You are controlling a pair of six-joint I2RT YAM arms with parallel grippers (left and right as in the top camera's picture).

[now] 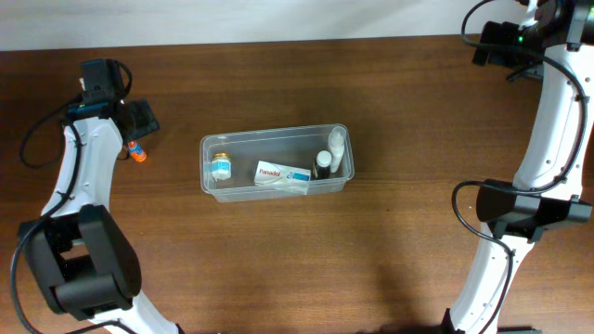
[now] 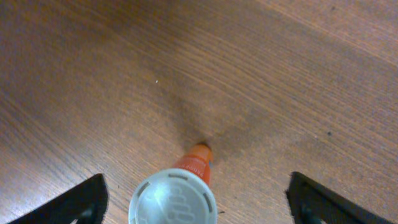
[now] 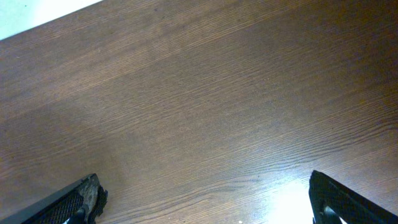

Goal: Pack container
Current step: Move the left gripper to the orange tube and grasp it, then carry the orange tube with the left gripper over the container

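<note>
clear plastic container sits mid-table, well apart from both arms. inside it: small bottle with blue label at one end, white panadol box in the middle, dark bottle and white bottle at the other end.

left gripper is at the left side of the wooden table. its fingers are spread wide on either side of an orange bottle with a grey-white cap, not touching it. the bottle seems to stand on end, cap toward the wrist camera, but that is not certain.

right gripper is at the far right corner, parted wide over bare wood, holding nothing.

judgement: the orange bottle is the last loose item and the grasp is not yet made.

risks:
- the bottle sits a little left of centre between the fingers. one finger could meet it first and tip or roll it.
- narrow body, smooth cap: a pinch high on the cap could slip.
- the container is already crowded. a drop onto the box or bottles could bounce the piece out or knock the upright ones over. the gap between the blue-label bottle and the box looks best.
</note>
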